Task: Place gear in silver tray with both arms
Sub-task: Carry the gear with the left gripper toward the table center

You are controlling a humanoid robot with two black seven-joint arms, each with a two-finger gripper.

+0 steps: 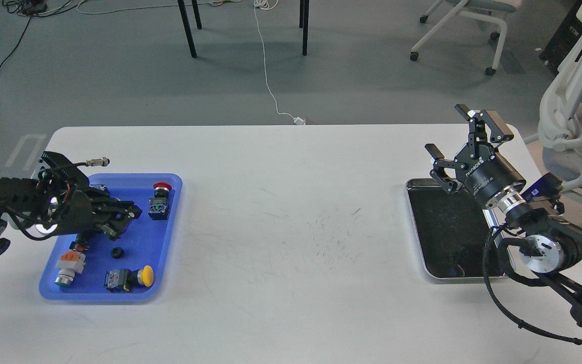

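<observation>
The silver tray (416,230) lies at the right of the white table, its dark bottom bare. My right gripper (462,135) hovers above the tray's far end, open and empty, fingers pointing up and away. A small black gear (116,252) lies loose on the blue plastic tray (171,237) at the left. My left gripper (122,220) hangs over the blue tray, just above and behind the gear and not touching it. Its dark fingers cannot be told apart.
The blue tray also holds a red push button (160,200), a yellow push button (130,278) and an orange-and-grey switch (67,264). White office chairs (569,116) stand past the table's right edge. Table legs and cables are on the floor behind.
</observation>
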